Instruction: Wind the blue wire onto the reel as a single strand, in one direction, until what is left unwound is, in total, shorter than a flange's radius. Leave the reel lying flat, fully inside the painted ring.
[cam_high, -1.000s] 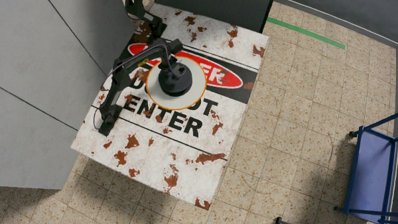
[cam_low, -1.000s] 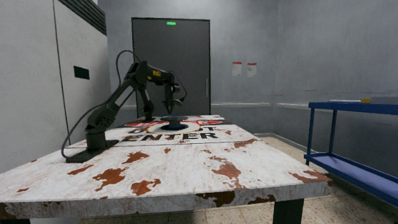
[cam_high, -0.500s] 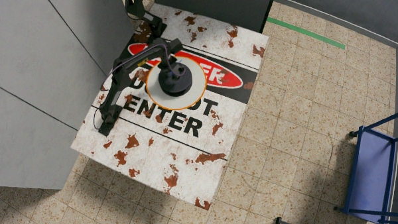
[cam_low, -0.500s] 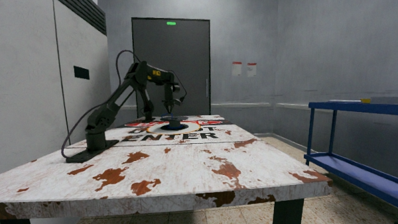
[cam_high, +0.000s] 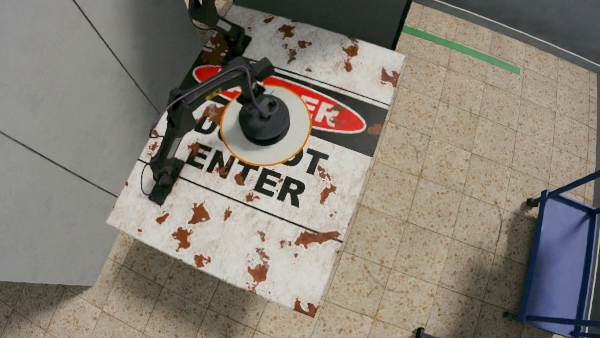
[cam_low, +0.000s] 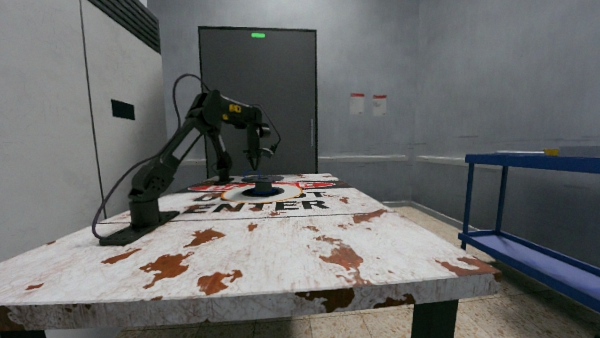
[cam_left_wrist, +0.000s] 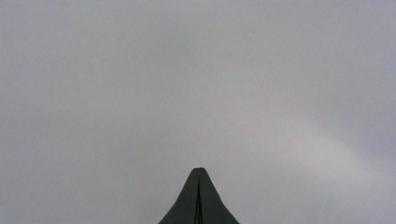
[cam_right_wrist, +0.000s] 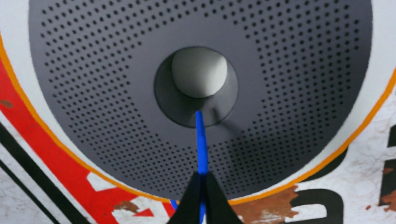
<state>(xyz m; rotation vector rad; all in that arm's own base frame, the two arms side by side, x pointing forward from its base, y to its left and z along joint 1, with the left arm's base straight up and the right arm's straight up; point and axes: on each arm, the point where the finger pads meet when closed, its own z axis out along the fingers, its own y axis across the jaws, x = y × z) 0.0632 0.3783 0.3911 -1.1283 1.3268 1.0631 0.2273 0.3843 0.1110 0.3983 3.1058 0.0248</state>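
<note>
The dark grey reel (cam_high: 265, 132) (cam_low: 263, 186) (cam_right_wrist: 310, 85) lies flat on a flange, within the white painted ring (cam_high: 230, 131) (cam_low: 231, 196) with an orange edge. Some blue shows low around its core in the exterior view. My right gripper (cam_low: 255, 169) (cam_right_wrist: 202, 179) is shut on the blue wire (cam_right_wrist: 201, 145) just above the upper flange, off-centre. One wire end sticks out of the fingers over the reel's centre hole; another piece shows beyond the flange edge. How much wire is wound is hidden. My left gripper (cam_left_wrist: 198, 176) is shut and empty, seen only in the left wrist view.
The reel and ring are on the white, rust-stained table (cam_high: 300, 260) (cam_low: 280, 250). The other arm (cam_high: 212, 22) stands at the table's far edge in the top view, only partly in view. A blue cart (cam_high: 562, 260) (cam_low: 500, 195) stands apart from the table. The left wrist view shows only a blurred grey surface.
</note>
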